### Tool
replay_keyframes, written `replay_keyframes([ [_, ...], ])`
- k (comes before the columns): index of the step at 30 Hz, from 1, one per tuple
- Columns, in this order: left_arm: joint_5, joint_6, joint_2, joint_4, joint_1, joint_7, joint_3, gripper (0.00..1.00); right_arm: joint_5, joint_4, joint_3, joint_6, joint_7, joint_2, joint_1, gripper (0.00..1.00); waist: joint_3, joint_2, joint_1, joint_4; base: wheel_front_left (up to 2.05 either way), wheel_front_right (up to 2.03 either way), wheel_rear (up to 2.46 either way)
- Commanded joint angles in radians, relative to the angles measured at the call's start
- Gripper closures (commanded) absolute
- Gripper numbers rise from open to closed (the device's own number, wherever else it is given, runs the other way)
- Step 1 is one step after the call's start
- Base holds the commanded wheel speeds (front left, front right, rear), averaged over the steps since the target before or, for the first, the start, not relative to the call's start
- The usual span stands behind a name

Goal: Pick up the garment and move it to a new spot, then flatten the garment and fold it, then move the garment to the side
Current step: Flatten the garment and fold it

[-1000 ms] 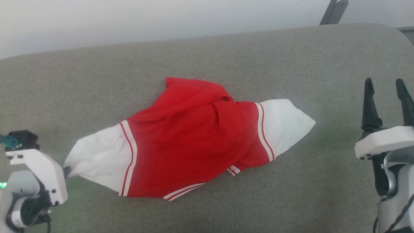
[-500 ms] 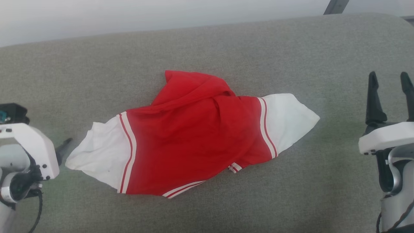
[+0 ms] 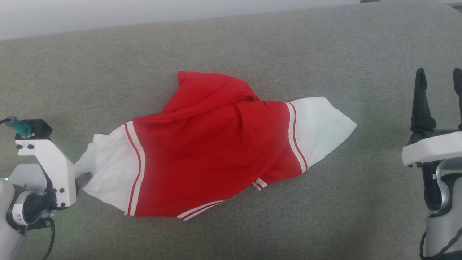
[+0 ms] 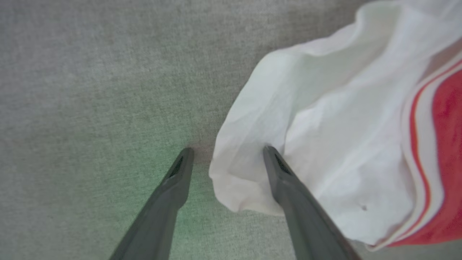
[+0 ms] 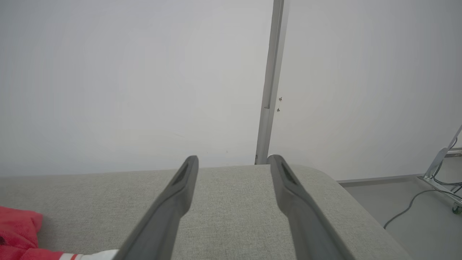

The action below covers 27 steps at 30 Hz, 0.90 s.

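**Jersey rumpled, lying crosswise before me**

The garment [image 3: 213, 155] lies crumpled on the grey upholstered surface [image 3: 252, 43] in front of me, stretched from my left to my right. Its middle is red, with a loose red fold bunched at the far side. Both ends are white panels edged in red-white stripes. The left end is puckered and the right tapers to a point.

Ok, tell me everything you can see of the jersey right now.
The jersey lies crumpled on the grey cushion, stretched left to right. Its middle is thin, slightly shiny red cloth with a bunched fold at the far side; both ends are white panels bordered by red-white stripes, and striped trim edges the near side. The left white end is rumpled. The open left end effector straddles that end's edge, one finger over the cloth, one over the cushion; contact cannot be told.
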Motion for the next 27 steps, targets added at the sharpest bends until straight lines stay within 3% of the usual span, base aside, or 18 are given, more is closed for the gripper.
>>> replay_keyframes([
  [1,0.004,0.008,0.002,0.013,0.016,0.009,-0.007,0.0,0.005,-0.011,-0.003,-0.002,0.008,0.002,0.009,0.0,0.007,0.0,0.0,-0.005,0.0,0.0,0.0],
  [5,-0.003,0.009,-0.013,0.054,0.028,-0.001,-0.012,0.0,0.014,-0.011,0.007,-0.002,0.03,-0.005,0.02,0.0,0.018,0.0,0.0,-0.01,0.0,0.0,0.0],
  [6,-0.006,0.005,-0.019,0.065,0.028,-0.003,-0.014,0.14,0.018,-0.011,0.016,-0.002,0.04,-0.011,0.026,0.0,0.02,0.0,0.0,-0.01,0.0,0.0,0.0],
  [7,-0.009,-0.002,-0.026,0.074,0.027,-0.005,-0.019,0.57,0.025,-0.012,0.026,-0.002,0.05,-0.018,0.033,0.0,0.022,0.0,0.0,-0.009,0.0,0.0,0.0],
  [8,-0.016,-0.005,-0.035,0.083,0.025,-0.006,-0.019,0.83,0.033,-0.01,0.034,-0.002,0.065,-0.024,0.04,0.0,0.023,0.0,0.0,-0.008,0.0,0.0,0.0],
  [9,-0.019,-0.012,-0.042,0.092,0.024,-0.005,-0.023,1.0,0.039,-0.007,0.046,-0.002,0.081,-0.036,0.047,0.0,0.024,0.0,0.0,-0.007,0.0,0.0,0.0],
  [19,0.0,-0.054,-0.089,0.12,-0.046,-0.037,-0.05,1.0,0.215,0.05,0.172,-0.002,0.389,-0.131,0.042,0.0,0.053,0.0,0.0,0.031,0.0,0.0,0.0],
  [27,0.018,-0.074,-0.128,0.129,-0.103,-0.054,-0.073,1.0,0.274,0.127,0.223,-0.002,0.591,-0.19,-0.027,0.0,0.084,0.0,0.0,0.073,0.0,0.0,0.0],
])
